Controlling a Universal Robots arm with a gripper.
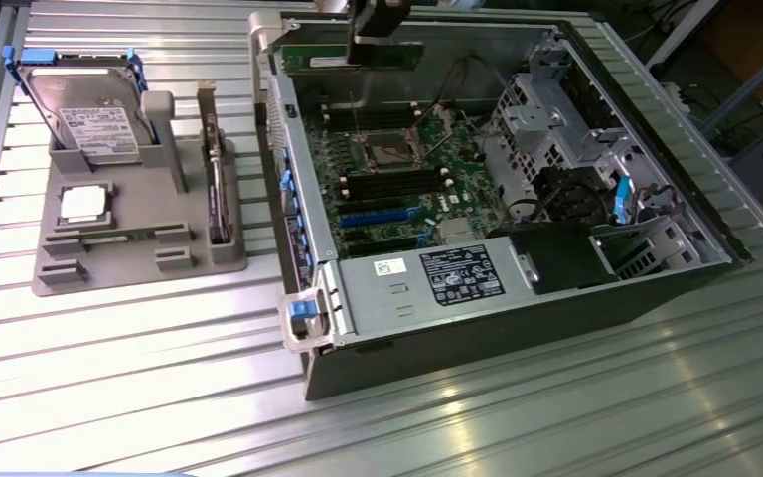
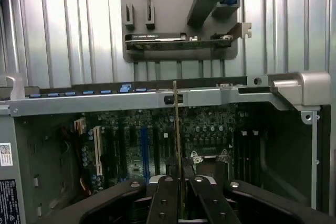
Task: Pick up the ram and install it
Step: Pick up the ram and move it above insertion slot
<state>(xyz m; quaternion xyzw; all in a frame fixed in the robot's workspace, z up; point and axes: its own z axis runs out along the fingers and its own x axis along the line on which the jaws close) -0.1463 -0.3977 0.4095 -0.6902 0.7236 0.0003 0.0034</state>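
The gripper (image 2: 178, 183) is pinching the ram (image 2: 176, 129) by its upper edge, jaws nearly closed, holding this seemingly light, stiff, breakable stick above the computer case (image 1: 515, 333).

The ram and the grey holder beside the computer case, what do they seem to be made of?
The ram: rigid green circuit board, matte, judging by its colour and thin flat edge. The grey holder: probably moulded or printed plastic, matte; uniform dull grey, no glints.
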